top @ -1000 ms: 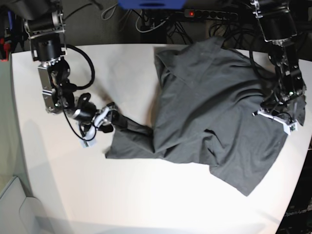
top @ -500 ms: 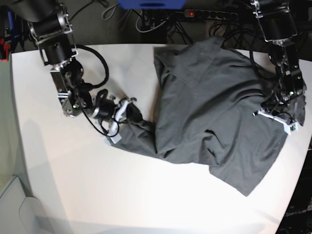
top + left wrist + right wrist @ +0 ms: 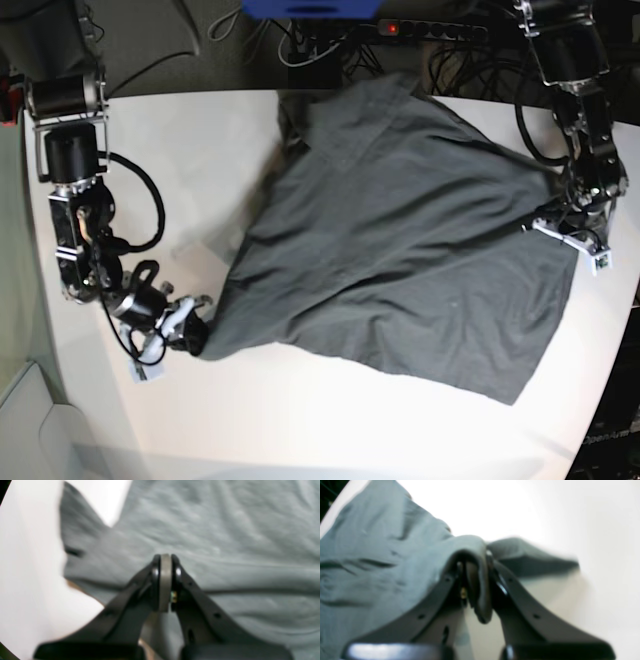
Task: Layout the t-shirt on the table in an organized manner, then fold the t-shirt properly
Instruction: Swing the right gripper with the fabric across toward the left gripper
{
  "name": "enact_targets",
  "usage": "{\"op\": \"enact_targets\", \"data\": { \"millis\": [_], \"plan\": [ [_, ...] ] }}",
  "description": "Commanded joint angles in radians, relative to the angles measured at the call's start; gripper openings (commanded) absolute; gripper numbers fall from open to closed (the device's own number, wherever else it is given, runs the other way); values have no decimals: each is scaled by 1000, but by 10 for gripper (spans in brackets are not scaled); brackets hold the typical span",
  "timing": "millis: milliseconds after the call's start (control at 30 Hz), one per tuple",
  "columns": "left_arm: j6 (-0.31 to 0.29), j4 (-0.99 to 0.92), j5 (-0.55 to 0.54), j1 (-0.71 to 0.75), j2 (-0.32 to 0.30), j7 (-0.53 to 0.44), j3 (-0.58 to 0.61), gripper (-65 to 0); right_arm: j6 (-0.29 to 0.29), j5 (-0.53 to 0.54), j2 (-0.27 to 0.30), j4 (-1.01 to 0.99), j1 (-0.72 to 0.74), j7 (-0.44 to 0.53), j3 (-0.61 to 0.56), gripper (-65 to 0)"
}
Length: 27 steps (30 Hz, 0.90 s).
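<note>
T-shirt [image 3: 400, 230] across white table [image 3: 330, 420]

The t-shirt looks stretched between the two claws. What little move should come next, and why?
Probably the right gripper should draw its pinched corner a bit further outward: the t-shirt is spread over the table but wrinkled, and the left gripper pins the opposite edge.

Bare table [image 3: 330, 430] before the t-shirt [image 3: 400, 250]

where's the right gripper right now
In the base view the right gripper is low on the left side of the table, shut on a corner of the t-shirt, which stretches across to the left gripper.
</note>
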Motion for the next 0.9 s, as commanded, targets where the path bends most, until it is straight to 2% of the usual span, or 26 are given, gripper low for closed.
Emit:
{"op": "enact_targets", "data": {
  "millis": [0, 133, 233, 467, 700, 767, 867],
  "plan": [
    [-2, 16, 1, -15, -15, -14, -5, -649, 7, 19, 0, 20, 51, 44, 5, -650],
    [-2, 16, 2, -15, -12, -14, -5, -649, 11, 19, -52, 23, 108, 46, -33, -650],
    [-2, 17, 4, -13, -11, -14, -5, -649, 11, 19, -90, 82, 132, 44, -131, -650],
    [-2, 25, 4, -13, -6, -11, -5, -649, 11, 18, -168, 234, 168, 18, -446, -649],
    [-2, 33, 4, 18, -6, -14, -5, -649, 11, 18, -296, 178, 192, 9, -570, -648],
    [-2, 34, 2, 22, -6, -14, -7, -649, 11, 18, -316, 165, 203, 9, -605, -621],
    [-2, 34, 4, 24, -6, -14, -7, -649, 11, 18, -343, 133, 205, 9, -625, -531]
  ]
}}
